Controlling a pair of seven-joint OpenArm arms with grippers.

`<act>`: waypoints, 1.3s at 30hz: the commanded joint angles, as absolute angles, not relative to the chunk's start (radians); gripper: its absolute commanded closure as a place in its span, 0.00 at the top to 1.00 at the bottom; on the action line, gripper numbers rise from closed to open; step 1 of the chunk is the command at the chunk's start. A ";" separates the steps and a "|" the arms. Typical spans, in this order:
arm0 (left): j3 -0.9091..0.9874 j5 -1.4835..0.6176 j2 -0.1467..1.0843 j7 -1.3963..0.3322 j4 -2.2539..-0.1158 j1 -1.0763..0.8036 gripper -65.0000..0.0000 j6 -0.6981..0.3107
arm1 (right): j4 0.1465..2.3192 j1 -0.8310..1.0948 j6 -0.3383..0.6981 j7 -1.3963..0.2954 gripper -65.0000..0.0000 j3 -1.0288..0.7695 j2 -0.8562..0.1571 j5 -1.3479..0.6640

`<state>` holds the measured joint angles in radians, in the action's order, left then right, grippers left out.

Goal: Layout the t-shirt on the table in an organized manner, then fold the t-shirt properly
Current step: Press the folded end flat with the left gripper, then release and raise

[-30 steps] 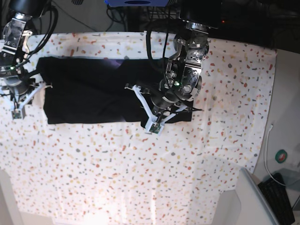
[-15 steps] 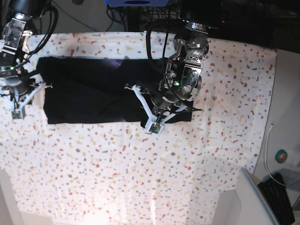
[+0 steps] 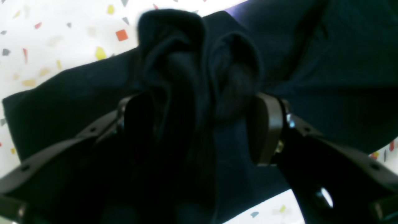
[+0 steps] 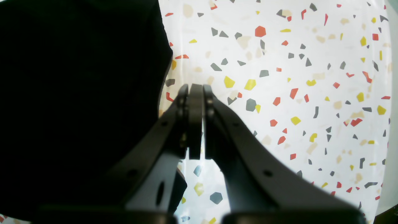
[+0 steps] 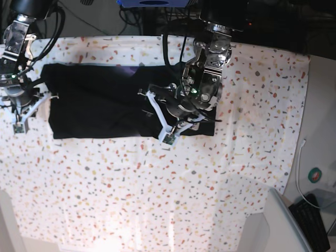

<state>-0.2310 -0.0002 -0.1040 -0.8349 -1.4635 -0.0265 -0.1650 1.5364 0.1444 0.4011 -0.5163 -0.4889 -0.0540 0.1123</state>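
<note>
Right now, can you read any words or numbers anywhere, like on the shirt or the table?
No readable text anywhere.
The black t-shirt: plain, no print showing.
The speckled table cloth: only coloured flecks.
A small round green and red thing off the table's edge may carry a mark, but it is too small to read.

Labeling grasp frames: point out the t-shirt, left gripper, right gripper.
t-shirt (image 5: 94,107), base view, flat middle of the fabric.
left gripper (image 3: 199,124), left wrist view, midway between fingertips, on bunched cloth.
right gripper (image 4: 195,93), right wrist view, closed fingertips.
</note>
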 commanded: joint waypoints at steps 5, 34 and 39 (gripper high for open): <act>-0.432 -0.021 -0.122 -0.823 -1.408 0.002 0.69 -0.179 | 1.557 0.120 0.397 -0.495 0.00 -0.486 -0.059 0.110; 0.691 -0.022 0.124 -0.814 -1.629 -0.272 0.00 -0.321 | 1.627 0.025 0.539 -0.608 0.00 0.143 0.019 0.110; 0.802 -0.022 0.124 -0.816 -1.626 -0.274 0.00 -0.435 | 1.497 -0.045 0.493 -0.608 0.00 0.249 0.056 0.108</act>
